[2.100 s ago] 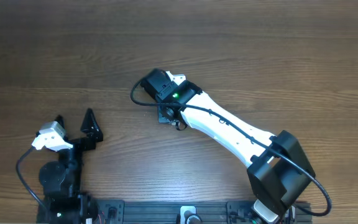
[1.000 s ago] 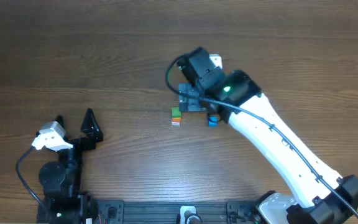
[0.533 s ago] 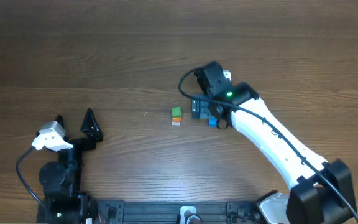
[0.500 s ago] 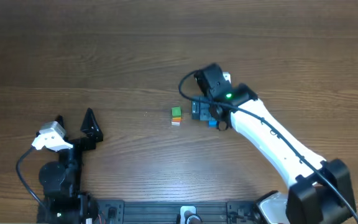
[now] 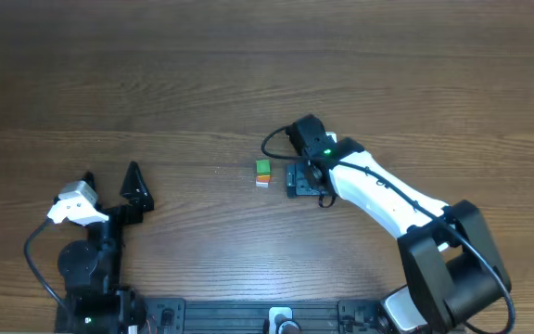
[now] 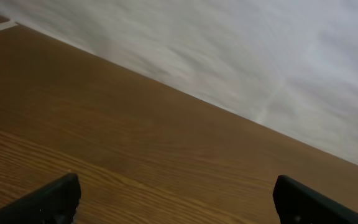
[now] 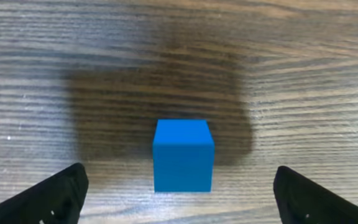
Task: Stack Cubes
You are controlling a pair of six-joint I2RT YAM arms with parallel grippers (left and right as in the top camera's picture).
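Blue cube (image 7: 183,155) and a short stack (image 5: 263,173) share your wooden table (image 5: 248,65), which you see running under both arms in the top view.

Your right arm (image 5: 387,199) reaches in from its base toward the table's middle. Your left arm (image 5: 86,260) is folded close to its own base, well apart from the cubes.

The right gripper (image 5: 302,178) hangs just beside the stack. From above its body covers the spot beneath it, so look to the right wrist view for what lies there. In that view the two fingers (image 7: 55,196) are spread wide. The cube sits on the wood between them, about midway, touching neither, with one face square to the camera and a shadow around it.

The left gripper (image 5: 114,184) also has its fingers (image 6: 48,200) parted. The left wrist view gives you bare wood between them and a pale wall beyond the table's edge.

The top view gives you the stack. It stands outside the right gripper's fingers, on the side toward the left arm, near but not touching. A green cube (image 5: 263,166) is on top, and an orange edge and a white edge peek out below it.
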